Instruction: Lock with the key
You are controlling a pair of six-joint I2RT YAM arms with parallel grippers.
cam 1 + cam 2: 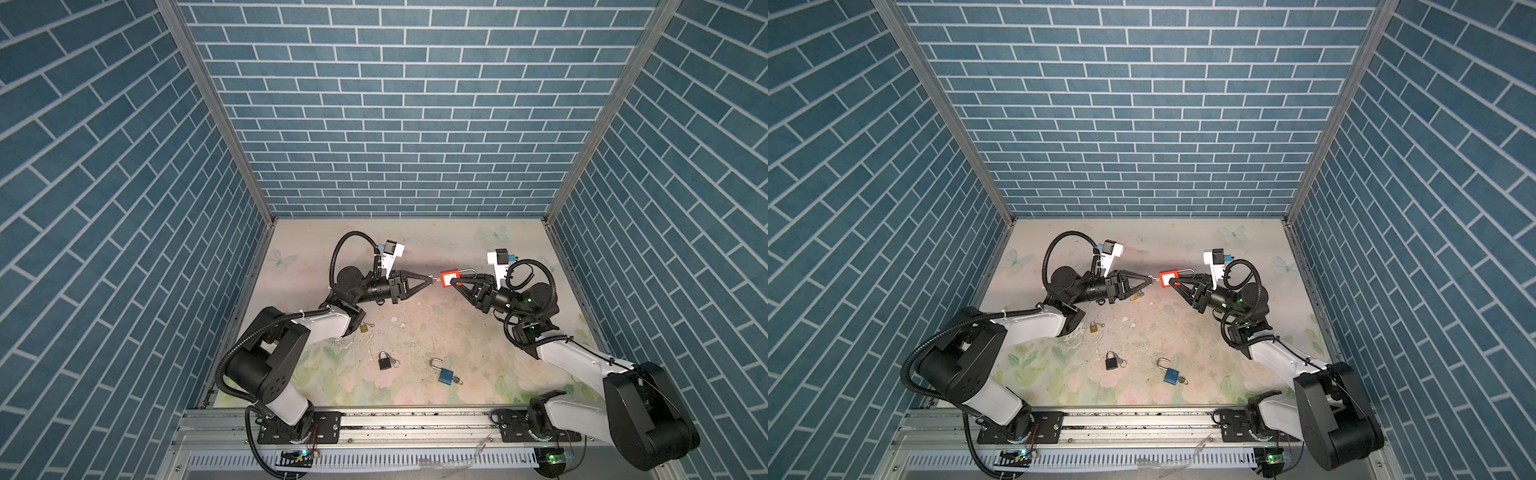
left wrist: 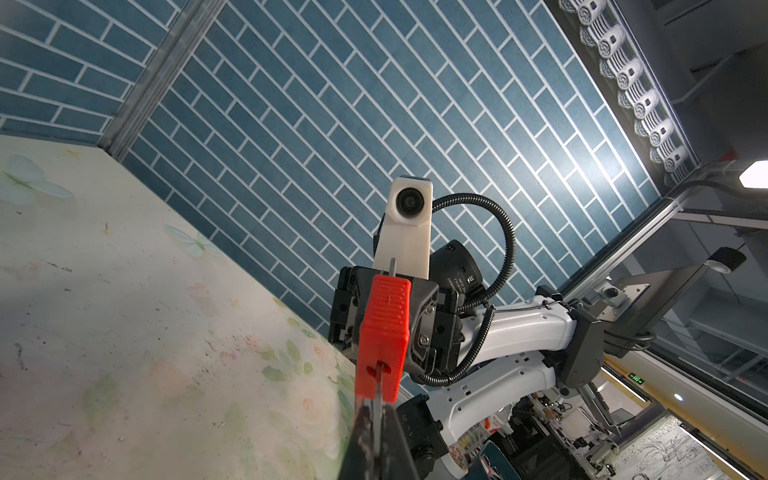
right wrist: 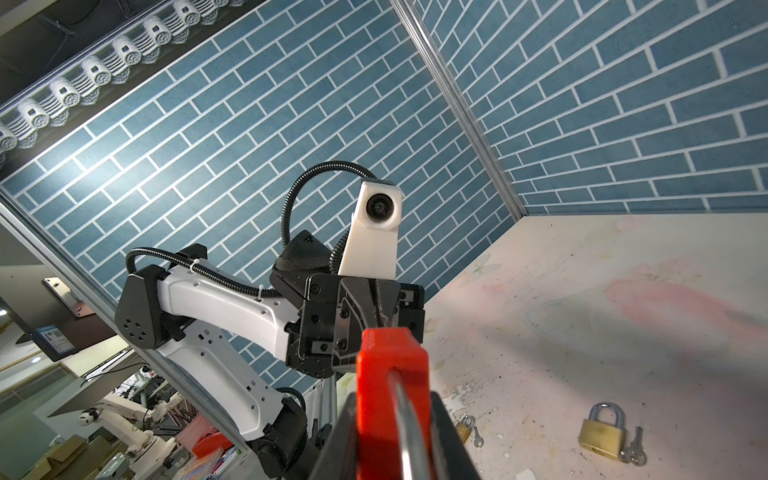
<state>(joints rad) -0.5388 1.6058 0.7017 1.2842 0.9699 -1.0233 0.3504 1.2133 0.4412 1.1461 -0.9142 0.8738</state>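
At mid-frame, right gripper (image 1: 454, 283) clamps the red padlock (image 1: 449, 277) so it can't twist. Left gripper (image 1: 431, 281) pinches the key (image 2: 377, 395), seated in the keyhole (image 2: 379, 367).

A red padlock (image 1: 449, 279) hangs midair, key (image 2: 377, 399) in its keyhole.

Centre is barred by left pincer (image 1: 433, 281), red padlock (image 1: 449, 276), right pincer (image 1: 454, 284); rear worktop (image 1: 436, 243) is left open.

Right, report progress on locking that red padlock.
Done: right jaws hold the red plastic padlock aloft. In hand: left jaws pinch the small metal key, blade in its keyhole. Left: the turn and release; the shackle state is unclear.
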